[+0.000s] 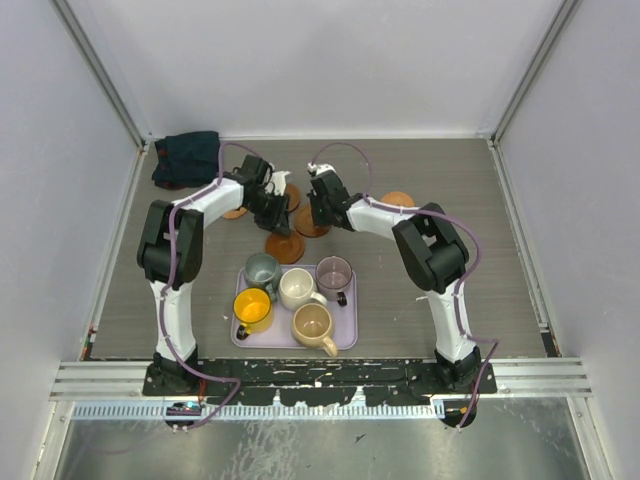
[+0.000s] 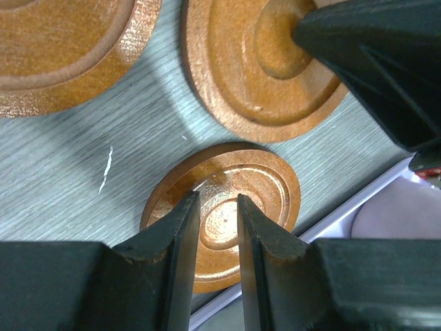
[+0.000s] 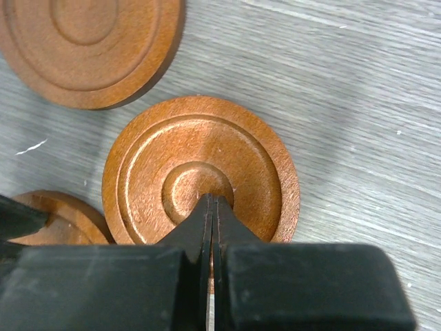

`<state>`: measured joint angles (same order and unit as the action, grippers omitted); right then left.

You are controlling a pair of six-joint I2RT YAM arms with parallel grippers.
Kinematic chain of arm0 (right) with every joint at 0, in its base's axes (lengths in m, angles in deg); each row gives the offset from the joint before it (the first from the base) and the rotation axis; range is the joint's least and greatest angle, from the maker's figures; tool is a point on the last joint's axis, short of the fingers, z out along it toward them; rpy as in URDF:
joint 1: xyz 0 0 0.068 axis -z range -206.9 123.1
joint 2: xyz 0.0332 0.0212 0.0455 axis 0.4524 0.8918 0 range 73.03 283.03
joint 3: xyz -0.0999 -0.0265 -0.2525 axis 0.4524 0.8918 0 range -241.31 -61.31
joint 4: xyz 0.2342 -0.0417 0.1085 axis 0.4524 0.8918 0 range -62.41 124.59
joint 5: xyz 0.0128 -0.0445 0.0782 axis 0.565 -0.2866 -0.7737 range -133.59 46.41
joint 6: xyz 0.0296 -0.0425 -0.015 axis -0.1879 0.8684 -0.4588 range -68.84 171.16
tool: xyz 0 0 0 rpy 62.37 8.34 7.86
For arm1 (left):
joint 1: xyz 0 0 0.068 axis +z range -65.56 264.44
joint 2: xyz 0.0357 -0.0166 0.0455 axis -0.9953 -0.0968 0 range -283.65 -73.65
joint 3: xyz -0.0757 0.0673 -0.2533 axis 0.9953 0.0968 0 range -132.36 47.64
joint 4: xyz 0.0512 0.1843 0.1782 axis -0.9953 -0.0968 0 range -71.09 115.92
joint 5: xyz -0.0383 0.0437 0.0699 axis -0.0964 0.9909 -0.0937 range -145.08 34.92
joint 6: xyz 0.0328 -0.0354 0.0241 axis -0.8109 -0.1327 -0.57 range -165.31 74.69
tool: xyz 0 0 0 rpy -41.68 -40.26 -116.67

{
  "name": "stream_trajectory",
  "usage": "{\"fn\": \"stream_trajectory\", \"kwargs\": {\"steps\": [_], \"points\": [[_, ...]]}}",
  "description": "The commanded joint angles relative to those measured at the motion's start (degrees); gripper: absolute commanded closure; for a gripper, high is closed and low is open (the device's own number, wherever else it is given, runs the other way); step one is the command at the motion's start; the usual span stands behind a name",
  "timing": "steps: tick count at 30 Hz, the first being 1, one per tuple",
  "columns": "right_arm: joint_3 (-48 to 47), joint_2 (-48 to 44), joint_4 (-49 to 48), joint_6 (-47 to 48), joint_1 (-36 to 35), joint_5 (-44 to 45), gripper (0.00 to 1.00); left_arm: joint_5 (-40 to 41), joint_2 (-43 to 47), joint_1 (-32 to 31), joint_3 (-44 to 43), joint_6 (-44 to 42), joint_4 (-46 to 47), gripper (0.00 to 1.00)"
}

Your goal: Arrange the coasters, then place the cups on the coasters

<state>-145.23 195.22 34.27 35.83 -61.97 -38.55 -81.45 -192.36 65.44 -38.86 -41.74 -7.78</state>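
Left gripper [image 2: 219, 210] is hovering over one coaster [image 2: 272, 189], jaws narrowly apart, empty. Right gripper [image 3: 212, 207], closed, is touching the centre of a neighbouring coaster [image 3: 148, 165].

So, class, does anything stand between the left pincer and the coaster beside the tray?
Nothing visible does. The left pincer hangs directly over that coaster, slightly open; the right pincer rests shut on the neighbouring coaster.

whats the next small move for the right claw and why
Likely slide the coaster under it outward, away from the neighbouring coasters. The right claw is shut with its tips on that coaster's centre, and the discs sit crowded close together.
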Motion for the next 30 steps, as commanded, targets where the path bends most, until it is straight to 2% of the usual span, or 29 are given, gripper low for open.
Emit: {"fn": "stream_trajectory", "kwargs": {"steps": [1,10,18,30], "points": [[0.60,-0.52,4.92,-2.52,2.63,6.91,0.99,3.01,1.47,-0.65,-1.85,-1.01,-4.10,0.70],[0.73,-0.95,3.89,-3.50,9.49,6.35,0.99,3.76,4.81,-1.25,-1.31,-1.54,-4.42,0.68],[1.20,-1.79,3.34,-2.25,10.30,6.64,0.99,4.51,0.02,-1.55,-2.57,-1.55,-4.95,0.68],[3.31,-2.55,3.34,-2.42,11.62,9.06,0.99,-1.81,-10.47,-1.89,-16.40,0.50,-2.98,0.68]]}}
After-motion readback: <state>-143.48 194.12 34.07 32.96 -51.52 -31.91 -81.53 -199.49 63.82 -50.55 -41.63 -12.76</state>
